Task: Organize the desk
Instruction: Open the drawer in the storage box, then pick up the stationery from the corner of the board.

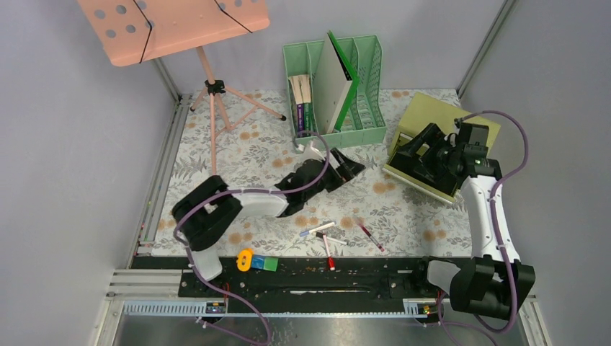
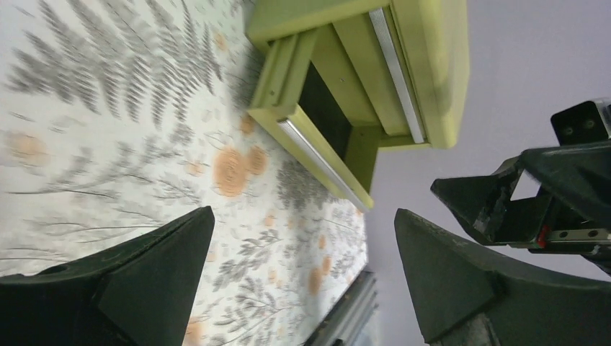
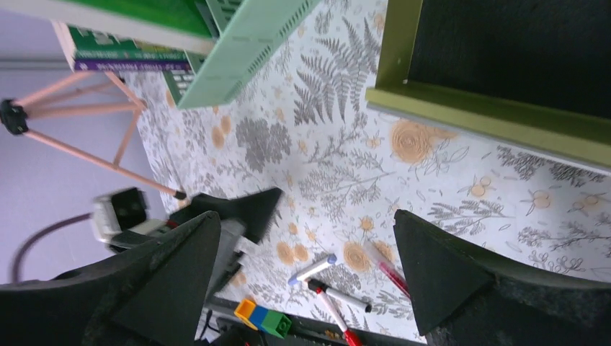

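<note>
The desk (image 1: 245, 151) is a flat top covered in fern-and-flower cloth. On its near middle lie a blue-capped white marker (image 1: 317, 229), a black-capped marker (image 1: 333, 239), a red marker (image 1: 328, 254) and a red pen (image 1: 372, 236). The right wrist view shows them too, among them the blue-capped marker (image 3: 313, 268) and the red pen (image 3: 387, 268). My left gripper (image 1: 347, 167) hovers open and empty over the desk's middle, pointing at the olive-green drawer box (image 2: 346, 86). My right gripper (image 1: 418, 155) is open and empty above that box's open drawer (image 3: 504, 58).
A mint file rack (image 1: 335, 86) with books and a green folder stands at the back. A pink music stand (image 1: 209, 86) is at the back left. A yellow-blue-green block stack (image 1: 258, 262) lies on the black front rail. Metal rails frame the desk.
</note>
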Controlling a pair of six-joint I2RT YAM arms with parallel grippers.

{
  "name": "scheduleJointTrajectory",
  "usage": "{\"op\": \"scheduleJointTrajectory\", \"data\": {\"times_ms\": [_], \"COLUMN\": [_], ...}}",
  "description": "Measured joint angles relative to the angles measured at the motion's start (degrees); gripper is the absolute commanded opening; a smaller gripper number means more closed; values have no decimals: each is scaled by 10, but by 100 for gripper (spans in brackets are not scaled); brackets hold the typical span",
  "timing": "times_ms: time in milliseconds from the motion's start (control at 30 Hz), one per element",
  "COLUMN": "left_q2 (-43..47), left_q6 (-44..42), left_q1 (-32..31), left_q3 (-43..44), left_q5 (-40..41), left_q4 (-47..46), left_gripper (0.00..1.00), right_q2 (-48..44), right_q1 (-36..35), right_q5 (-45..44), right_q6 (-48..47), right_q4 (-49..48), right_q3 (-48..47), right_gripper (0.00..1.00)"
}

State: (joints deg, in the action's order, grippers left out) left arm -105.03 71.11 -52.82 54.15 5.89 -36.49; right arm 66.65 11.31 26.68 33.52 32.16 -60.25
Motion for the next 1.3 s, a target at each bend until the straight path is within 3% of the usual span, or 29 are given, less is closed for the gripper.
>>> {"op": "scheduleJointTrajectory", "data": {"times_ms": [267,467,633,867,967,1133,1300], "left_q2": [190,299,355,456,494,549,593], "left_q6": [-145,-278,-334,-314,-290,-258,-242], "left_q1": [68,76,75,75,76,76,81], "left_q3": [-104,-111,-116,-172,-193,-212,-212], "left_q5": [26,81,91,83,84,97,110], "left_q4": [119,280,370,403,408,416,415], "left_gripper": [99,99,99,99,99,99,99], "right_q2": [-8,-7,-7,6,19,63,98], "right_q1": [-76,-162,-245,-345,-363,-386,-423], "right_q5": [-2,-30,-79,-155,-183,-217,-243], "right_q6": [-25,-47,-53,-41,-27,-16,-15], "right_q4": [20,35,49,52,47,42,33], "right_q3": [38,69,90,113,133,143,143], "right_gripper": [98,97,94,89,82,80,69]}}
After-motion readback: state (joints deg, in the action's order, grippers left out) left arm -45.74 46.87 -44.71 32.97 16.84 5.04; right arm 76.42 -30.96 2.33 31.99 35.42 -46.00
